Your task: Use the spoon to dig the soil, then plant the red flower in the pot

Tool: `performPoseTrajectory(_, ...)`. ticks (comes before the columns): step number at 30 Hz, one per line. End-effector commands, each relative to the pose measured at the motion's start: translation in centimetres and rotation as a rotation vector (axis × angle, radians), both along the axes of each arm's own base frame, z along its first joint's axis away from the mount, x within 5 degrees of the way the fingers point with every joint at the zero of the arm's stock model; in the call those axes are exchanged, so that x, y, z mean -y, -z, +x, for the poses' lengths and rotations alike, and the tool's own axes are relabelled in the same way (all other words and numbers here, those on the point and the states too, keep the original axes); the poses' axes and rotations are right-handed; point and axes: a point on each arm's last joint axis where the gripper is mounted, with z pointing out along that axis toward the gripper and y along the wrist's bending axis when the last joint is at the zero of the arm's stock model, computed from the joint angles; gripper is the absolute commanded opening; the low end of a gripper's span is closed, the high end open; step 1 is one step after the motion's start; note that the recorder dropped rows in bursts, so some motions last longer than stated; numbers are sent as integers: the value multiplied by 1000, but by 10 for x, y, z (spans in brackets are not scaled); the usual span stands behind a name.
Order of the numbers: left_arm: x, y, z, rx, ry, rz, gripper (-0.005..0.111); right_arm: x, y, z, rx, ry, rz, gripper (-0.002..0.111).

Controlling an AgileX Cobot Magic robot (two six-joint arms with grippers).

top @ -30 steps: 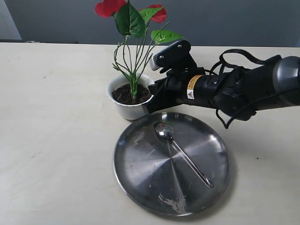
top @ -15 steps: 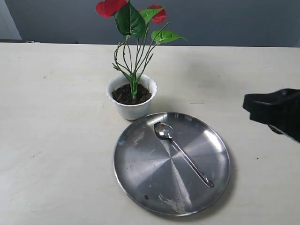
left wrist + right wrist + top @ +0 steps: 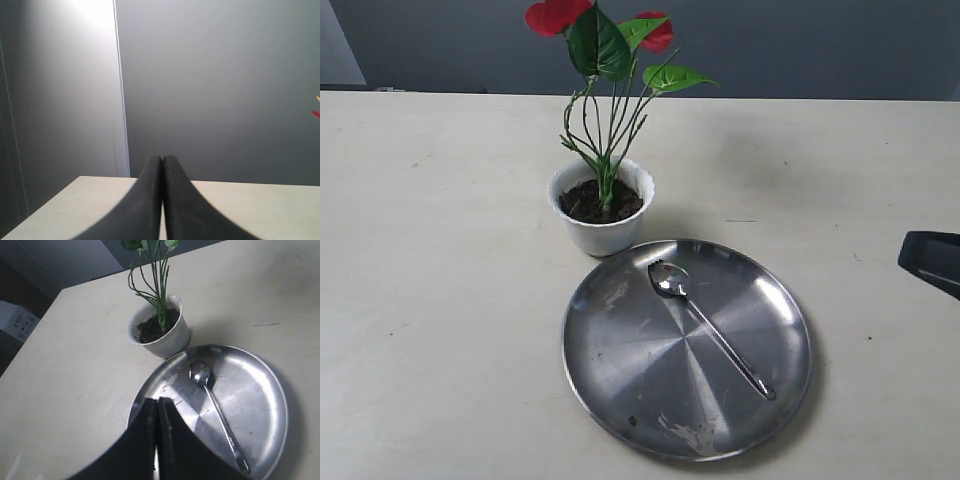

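The red flower (image 3: 610, 60) stands upright with its stems set in the dark soil (image 3: 600, 200) of the small white pot (image 3: 603, 232). In the right wrist view I see the same stems (image 3: 159, 295), soil (image 3: 151, 326) and pot (image 3: 167, 342). The spoon (image 3: 705, 325) lies loose on the steel plate, bowl toward the pot; the right wrist view shows the spoon (image 3: 217, 412) too. My right gripper (image 3: 156, 402) is shut and empty, held well to the right of the plate; only a dark tip of that gripper (image 3: 932, 258) shows at the far right. My left gripper (image 3: 162, 160) is shut, empty, facing a grey wall.
A large round steel plate (image 3: 620, 370) lies in front of the pot, with a few soil smears; its rim (image 3: 280, 390) shows from the right wrist. A white box (image 3: 17, 322) sits beyond the table's corner. The beige tabletop (image 3: 440, 250) stretches around.
My right arm has drawn back from beside the pot to the far right edge of the exterior view. The flower, pot, spoon and plate have stayed put.
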Motion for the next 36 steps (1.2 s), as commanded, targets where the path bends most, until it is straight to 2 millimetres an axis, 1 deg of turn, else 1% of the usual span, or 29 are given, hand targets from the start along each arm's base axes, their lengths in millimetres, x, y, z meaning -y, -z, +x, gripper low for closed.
performPoseTrajectory(1, 1, -2, 0, 10, 13, -2, 0, 2, -2, -3, 12, 0, 16, -1)
performPoseTrajectory(6, 1, -2, 0, 10, 12, -3, 0, 14, -7, -8, 74, 58, 48, -1)
performPoseTrajectory(9, 1, -2, 0, 10, 12, -1, 0, 22, -4, -12, 164, 107, 66, -1)
performPoseTrajectory(12, 1, -2, 0, 10, 12, -1, 0, 31, 9, -19, 244, 159, 98, -1)
performPoseTrajectory(17, 1, -2, 0, 10, 12, -1, 0, 45, 38, -32, 331, 284, 116, -1)
performPoseTrajectory(19, 1, -2, 0, 10, 12, -1, 0, 48, 52, -31, 324, 358, 89, -1)
performPoseTrajectory(21, 1, -2, 0, 10, 12, -2, 0, 49, 61, -28, 314, 404, 51, -1)
performPoseTrajectory(24, 1, -2, 0, 12, 13, -1, 0, 48, 74, -25, 312, 425, 6, -1)
performPoseTrajectory(27, 1, -2, 0, 12, 13, -1, 0, 47, 85, -21, 321, 427, 2, -1)
performPoseTrajectory(30, 1, -2, 0, 12, 13, -1, 0, 48, 92, -19, 322, 433, 1, -1)
performPoseTrajectory(36, 1, -2, 0, 12, 13, -1, 0, 48, 93, -19, 363, 413, -61, -1)
